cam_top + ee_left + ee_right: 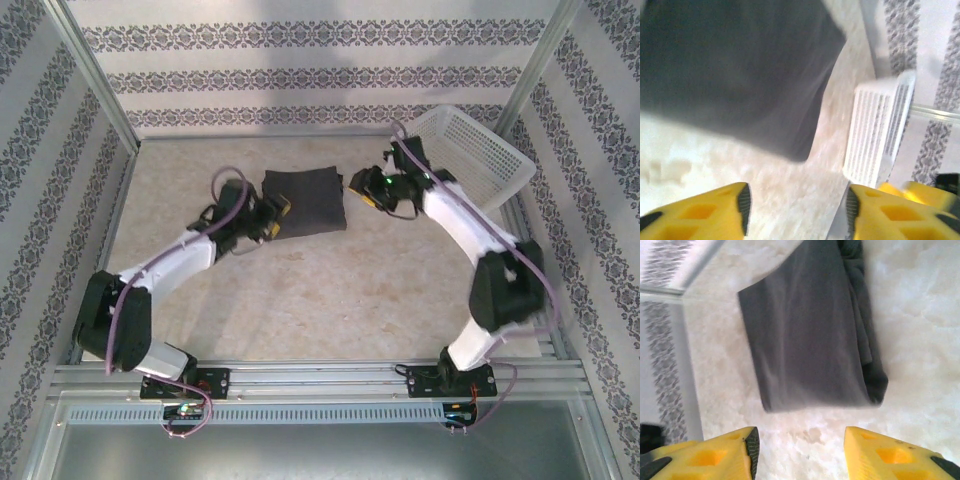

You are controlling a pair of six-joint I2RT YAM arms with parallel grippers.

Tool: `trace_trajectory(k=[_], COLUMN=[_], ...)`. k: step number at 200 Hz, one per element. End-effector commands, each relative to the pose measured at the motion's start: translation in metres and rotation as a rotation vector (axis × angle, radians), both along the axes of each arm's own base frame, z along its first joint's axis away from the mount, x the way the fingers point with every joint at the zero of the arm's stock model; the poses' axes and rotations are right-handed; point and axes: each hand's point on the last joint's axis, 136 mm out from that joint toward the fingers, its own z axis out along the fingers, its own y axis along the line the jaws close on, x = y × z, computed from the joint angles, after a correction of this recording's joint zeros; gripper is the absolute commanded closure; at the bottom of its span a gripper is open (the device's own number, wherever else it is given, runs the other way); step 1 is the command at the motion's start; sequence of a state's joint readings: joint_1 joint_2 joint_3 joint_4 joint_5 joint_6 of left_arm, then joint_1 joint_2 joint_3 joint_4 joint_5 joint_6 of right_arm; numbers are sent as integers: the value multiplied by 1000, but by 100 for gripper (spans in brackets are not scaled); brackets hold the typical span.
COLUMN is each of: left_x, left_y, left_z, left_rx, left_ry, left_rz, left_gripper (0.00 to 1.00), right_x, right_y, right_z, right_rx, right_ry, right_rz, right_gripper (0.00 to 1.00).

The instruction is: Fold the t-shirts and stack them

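A dark charcoal t-shirt (305,202) lies folded into a neat rectangle on the pale table, between the two arms. My left gripper (272,216) sits at its left edge, open, nothing between its yellow fingers (705,216); the t-shirt (735,70) lies just ahead of it. My right gripper (368,192) hovers just right of the cloth, open and empty, yellow fingers (710,460) spread wide. The folded t-shirt (810,330) lies ahead of the right gripper, its thick layered edge to the right.
A white plastic mesh basket (470,155) stands at the back right, behind the right arm; the basket (880,135) also appears in the left wrist view. Aluminium frame posts (95,75) and patterned walls enclose the table (330,290).
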State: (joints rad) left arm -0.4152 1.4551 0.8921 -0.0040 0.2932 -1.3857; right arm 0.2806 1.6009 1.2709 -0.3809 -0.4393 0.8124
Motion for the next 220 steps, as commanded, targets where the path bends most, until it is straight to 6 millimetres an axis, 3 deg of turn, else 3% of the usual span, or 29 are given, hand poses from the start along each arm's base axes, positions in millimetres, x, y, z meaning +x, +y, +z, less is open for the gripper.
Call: trace_trajectory(k=[1, 23, 45, 113, 132, 143, 162, 188, 220], left_x=[-9, -3, 15, 54, 63, 69, 78, 89, 103], left_y=[-5, -31, -55, -80, -80, -76, -65, -26, 48], left_z=[-22, -32, -44, -88, -106, -115, -125, -123, -107], left_rx=[-48, -88, -134, -151, -144, -140, -149, -127, -85], left_ry=[-12, -45, -55, -66, -53, -50, -58, -73, -101], left_rz=[190, 231, 270, 415, 454, 477, 518, 567, 542], left_gripper=[37, 35, 33, 32, 37, 46, 73, 99, 100], right_x=[-20, -63, -87, -108, -111, -113, -114, -114, -110], right_y=[2, -7, -15, -32, -33, -32, -31, -31, -32], right_z=[20, -4, -18, -22, -24, -25, -27, -25, -21], right_rx=[93, 119, 134, 118, 128, 135, 141, 136, 133], right_ry=[-236, -185, -141, -111, -103, -97, -85, -82, -85], right_rz=[34, 44, 46, 65, 67, 70, 76, 78, 72], right_gripper=[46, 44, 43, 44, 44, 44, 44, 44, 45])
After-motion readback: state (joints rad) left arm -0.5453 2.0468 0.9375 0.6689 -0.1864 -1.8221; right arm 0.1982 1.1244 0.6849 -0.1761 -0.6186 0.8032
